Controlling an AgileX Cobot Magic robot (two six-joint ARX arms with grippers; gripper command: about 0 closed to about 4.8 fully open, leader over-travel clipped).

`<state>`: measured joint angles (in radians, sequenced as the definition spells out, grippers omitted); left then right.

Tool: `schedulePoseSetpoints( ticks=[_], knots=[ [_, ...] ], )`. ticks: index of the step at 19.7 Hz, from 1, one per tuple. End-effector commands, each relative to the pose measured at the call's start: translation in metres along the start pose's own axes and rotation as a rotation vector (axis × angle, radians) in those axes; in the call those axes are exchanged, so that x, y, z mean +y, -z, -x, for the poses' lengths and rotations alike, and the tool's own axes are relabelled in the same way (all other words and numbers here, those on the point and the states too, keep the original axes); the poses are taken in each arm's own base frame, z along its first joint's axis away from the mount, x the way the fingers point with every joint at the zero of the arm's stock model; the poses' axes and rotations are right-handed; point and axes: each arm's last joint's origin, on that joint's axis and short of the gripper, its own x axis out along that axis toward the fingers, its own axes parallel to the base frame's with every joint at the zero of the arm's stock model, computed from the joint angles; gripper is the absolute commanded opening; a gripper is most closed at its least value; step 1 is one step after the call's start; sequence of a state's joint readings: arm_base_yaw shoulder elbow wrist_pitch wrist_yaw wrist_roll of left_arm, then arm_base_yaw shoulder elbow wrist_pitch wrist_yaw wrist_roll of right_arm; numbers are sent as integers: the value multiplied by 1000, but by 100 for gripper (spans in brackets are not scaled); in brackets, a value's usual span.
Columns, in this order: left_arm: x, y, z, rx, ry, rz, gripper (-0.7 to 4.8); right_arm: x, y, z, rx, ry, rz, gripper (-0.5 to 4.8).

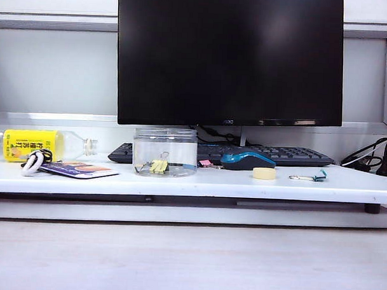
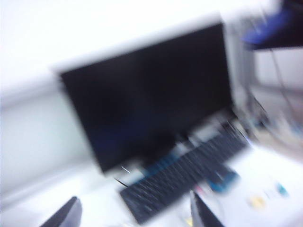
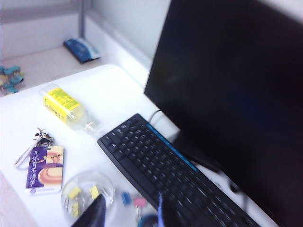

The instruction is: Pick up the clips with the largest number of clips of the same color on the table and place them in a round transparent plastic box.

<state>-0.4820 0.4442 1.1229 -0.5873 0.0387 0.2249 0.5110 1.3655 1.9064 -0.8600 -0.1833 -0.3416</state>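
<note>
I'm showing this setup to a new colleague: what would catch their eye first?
The big black monitor fills the back of the desk, with the keyboard under it. In front stands the round transparent plastic box with pale-yellow clips inside, and a yellow-labelled bottle lies at far left.
</note>
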Motion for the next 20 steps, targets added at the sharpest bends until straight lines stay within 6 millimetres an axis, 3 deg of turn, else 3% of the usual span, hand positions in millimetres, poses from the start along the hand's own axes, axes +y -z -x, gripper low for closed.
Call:
schedulePoseSetpoints(
  ticks=[1,4,6,7,8,10,12,14,16,20],
  knots=[
    [-2,3,50,-87,-39,74,308,10,-2,57,-60,28,-31,149],
    [-7,15,90,-133,-38,94,300,25,13,106,-130,52,-33,149],
    [-9,20,107,-179,-18,114,243,36,30,131,-172,65,-33,148],
    [-10,22,116,-206,-18,127,209,43,42,144,-202,82,-51,148],
    [-11,25,126,-235,-21,138,201,52,61,164,-256,139,-74,148],
    [-13,30,134,-243,3,152,198,64,89,184,-314,220,-106,147],
    [-14,33,133,-215,10,168,142,74,116,197,-340,275,-125,144],
    [-15,35,130,-202,56,165,137,84,140,203,-355,279,-165,144],
    [-16,37,123,-206,70,162,52,91,161,204,-368,272,-212,144],
    [-19,52,101,-139,79,162,48,99,186,195,-362,240,-311,144]
  ],
)
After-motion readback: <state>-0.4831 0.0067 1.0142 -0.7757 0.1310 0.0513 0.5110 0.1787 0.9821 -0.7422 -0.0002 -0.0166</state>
